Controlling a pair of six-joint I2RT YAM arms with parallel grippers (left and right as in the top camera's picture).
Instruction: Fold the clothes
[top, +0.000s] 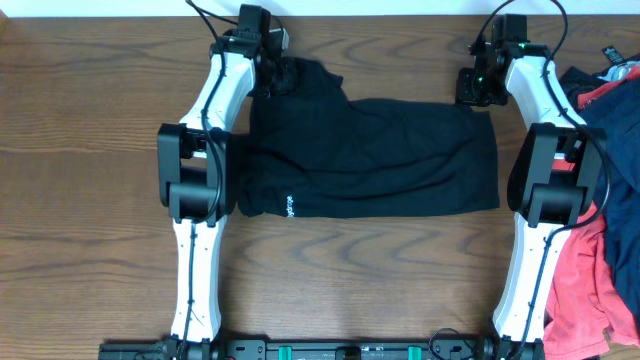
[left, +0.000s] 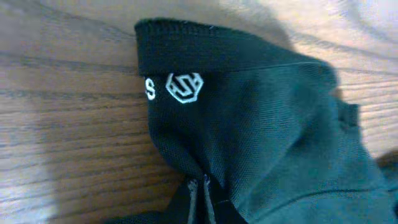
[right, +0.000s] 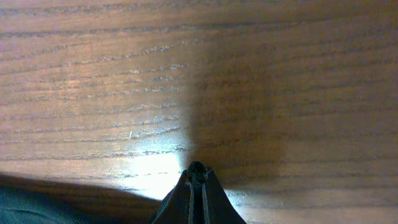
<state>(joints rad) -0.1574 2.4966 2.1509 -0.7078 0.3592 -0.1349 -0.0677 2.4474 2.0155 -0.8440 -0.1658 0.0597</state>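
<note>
The bench (top: 90, 150) is brown wood, grain plain, with a soft sheen where light falls. The shirt (top: 380, 160) is black matt cloth of fine knit; its white logo (left: 185, 87) looks printed or stitched, hard to tell. The arms (top: 195, 270) are smooth, glossy white with matt black joints.

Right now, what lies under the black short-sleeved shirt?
Only the brown wooden table shows around the black short-sleeved shirt; anything beneath its folded fabric is covered.
</note>
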